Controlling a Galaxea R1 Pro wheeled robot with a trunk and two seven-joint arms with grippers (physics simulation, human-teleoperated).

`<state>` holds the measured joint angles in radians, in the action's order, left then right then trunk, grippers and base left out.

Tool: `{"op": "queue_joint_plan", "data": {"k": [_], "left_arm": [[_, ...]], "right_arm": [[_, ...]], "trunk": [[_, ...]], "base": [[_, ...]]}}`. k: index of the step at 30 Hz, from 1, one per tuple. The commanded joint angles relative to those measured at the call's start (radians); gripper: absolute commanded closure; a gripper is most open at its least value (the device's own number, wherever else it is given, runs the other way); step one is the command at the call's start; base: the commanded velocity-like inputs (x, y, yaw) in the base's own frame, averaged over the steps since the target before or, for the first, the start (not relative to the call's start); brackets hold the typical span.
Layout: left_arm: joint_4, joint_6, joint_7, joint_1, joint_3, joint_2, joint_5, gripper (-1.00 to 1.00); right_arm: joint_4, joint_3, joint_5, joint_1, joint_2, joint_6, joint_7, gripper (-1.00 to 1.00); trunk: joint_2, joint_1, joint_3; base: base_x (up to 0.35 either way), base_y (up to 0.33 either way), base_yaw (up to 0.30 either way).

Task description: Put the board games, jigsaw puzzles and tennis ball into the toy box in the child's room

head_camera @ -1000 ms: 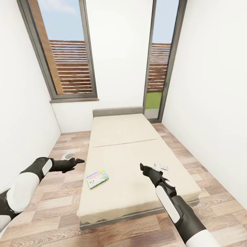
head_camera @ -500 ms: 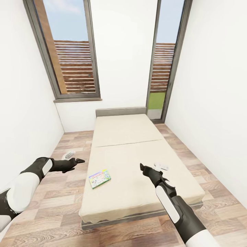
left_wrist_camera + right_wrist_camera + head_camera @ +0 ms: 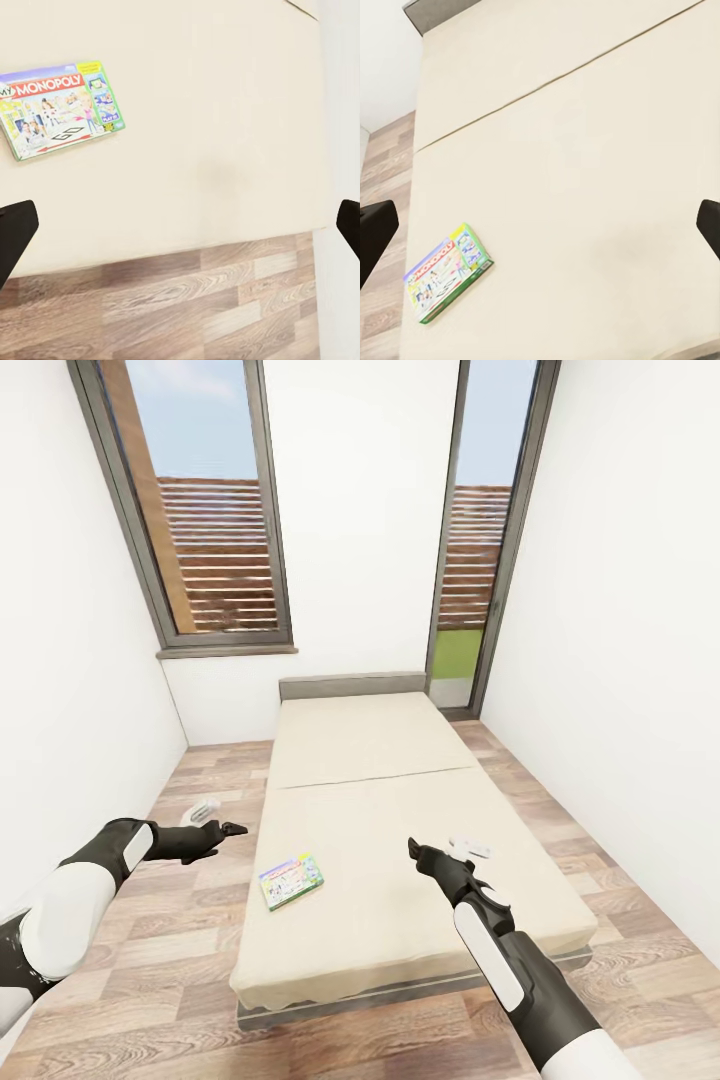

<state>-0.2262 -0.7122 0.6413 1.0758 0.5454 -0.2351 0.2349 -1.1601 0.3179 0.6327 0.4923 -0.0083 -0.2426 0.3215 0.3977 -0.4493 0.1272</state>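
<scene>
A green-edged Monopoly board game (image 3: 290, 880) (image 3: 60, 109) (image 3: 448, 281) lies flat on the beige bed (image 3: 380, 780), near its left edge and toward the foot. My left gripper (image 3: 222, 818) hangs open over the floor strip left of the bed, up and to the left of the box. My right gripper (image 3: 442, 846) stands open above the mattress, to the right of the box. Each wrist view has dark fingertips (image 3: 15, 232) (image 3: 375, 229) at both far edges with nothing between them. The table, toy box, jigsaw puzzles and tennis ball are out of view.
White walls close in on both sides of the bed. A wood-plank floor (image 3: 150, 950) runs along the left side and the foot, with a narrower strip on the right. A grey headboard (image 3: 345, 685) and two tall dark-framed windows (image 3: 210, 510) stand behind.
One second ago the whole picture sat a little further left, so the camera has moved. Since half a second ago nothing has changed; both arms hold their pose.
</scene>
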Motion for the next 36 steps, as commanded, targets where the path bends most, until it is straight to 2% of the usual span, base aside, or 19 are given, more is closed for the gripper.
{"op": "queue_joint_plan", "data": {"k": [1, 36], "left_arm": [[-0.001, -0.006, 0.006, 0.001, 0.008, 0.000, 0.011, -1.00], [-0.001, -0.005, 0.006, 0.001, 0.008, 0.000, 0.011, -1.00]], "right_arm": [[-0.002, 0.003, 0.006, 0.001, -0.001, -0.003, 0.008, -1.00], [-0.004, 0.007, 0.007, 0.001, 0.003, -0.003, 0.008, -1.00]], "trunk": [[0.002, -0.001, 0.002], [0.002, -0.001, 0.002]], "base": [[0.000, 0.000, 0.000], [0.000, 0.000, 0.000]]}}
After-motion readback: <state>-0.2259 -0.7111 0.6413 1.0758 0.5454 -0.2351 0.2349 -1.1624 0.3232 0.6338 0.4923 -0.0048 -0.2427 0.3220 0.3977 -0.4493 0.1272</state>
